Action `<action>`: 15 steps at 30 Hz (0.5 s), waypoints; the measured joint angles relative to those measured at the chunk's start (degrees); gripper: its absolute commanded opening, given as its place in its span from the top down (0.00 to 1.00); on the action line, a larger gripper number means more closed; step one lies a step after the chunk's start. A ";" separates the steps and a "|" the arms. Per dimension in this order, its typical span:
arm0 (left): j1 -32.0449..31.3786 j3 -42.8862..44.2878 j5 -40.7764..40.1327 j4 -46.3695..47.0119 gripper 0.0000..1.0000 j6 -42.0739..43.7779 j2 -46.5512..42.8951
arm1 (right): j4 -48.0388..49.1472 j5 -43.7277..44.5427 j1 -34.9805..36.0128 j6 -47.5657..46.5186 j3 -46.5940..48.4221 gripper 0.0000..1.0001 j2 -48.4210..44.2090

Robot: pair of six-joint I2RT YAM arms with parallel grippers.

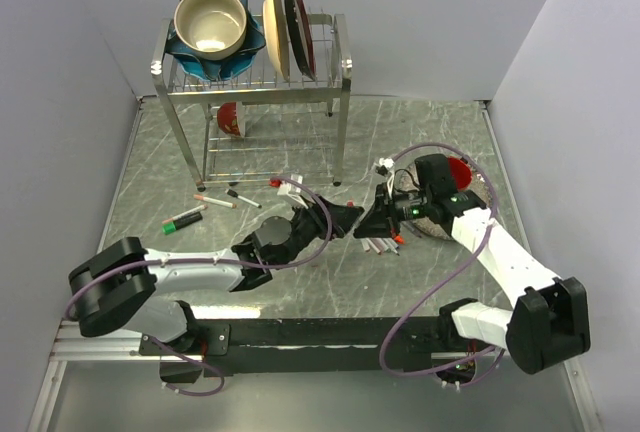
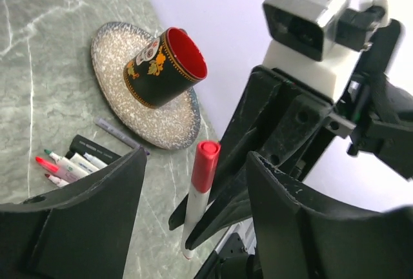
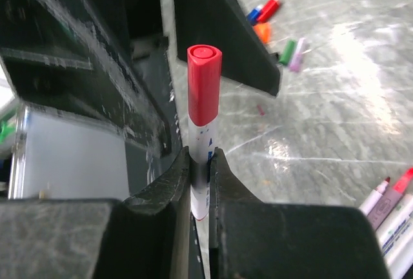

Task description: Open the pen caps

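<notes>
My right gripper (image 3: 200, 163) is shut on the white barrel of a pen (image 3: 201, 134) and holds it up off the table, its red cap (image 3: 204, 85) pointing at my left gripper. My left gripper (image 2: 197, 157) is open, its fingers (image 2: 97, 208) on either side of that red cap (image 2: 205, 166) with gaps on both sides. In the top view both grippers meet at mid-table, left (image 1: 345, 220) and right (image 1: 375, 215). Several loose caps (image 3: 274, 30), red, blue, orange, green and pink, lie on the table. Uncapped pens (image 2: 68, 163) lie in a small pile (image 1: 380, 245).
A speckled plate (image 2: 119, 108) carries a black cup with a red inside (image 2: 164, 66), standing upright, right of the grippers. A metal dish rack (image 1: 340, 102) with a bowl and plates stands at the back. A green marker (image 1: 183, 220) and other pens (image 1: 215, 200) lie at the left.
</notes>
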 measured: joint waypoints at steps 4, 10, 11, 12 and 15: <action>0.15 0.70 0.42 -1.01 0.38 1.53 -1.66 | -6.34 -2.36 0.02 -7.08 2.82 1.00 2.29; 0.35 1.51 1.66 -1.20 0.57 2.40 -1.62 | -9.94 -3.89 0.02 -10.69 2.99 1.00 2.82; 0.37 1.57 2.03 -1.25 0.60 2.49 -1.51 | -10.16 -3.98 0.02 -10.86 2.99 1.00 2.82; 0.42 1.88 2.58 -1.25 0.60 2.56 -1.25 | -10.36 -4.02 0.02 -10.95 2.99 1.00 2.82; 0.52 2.80 3.72 -1.38 0.61 2.56 -0.22 | -10.40 -4.09 0.02 -11.04 2.99 1.00 2.82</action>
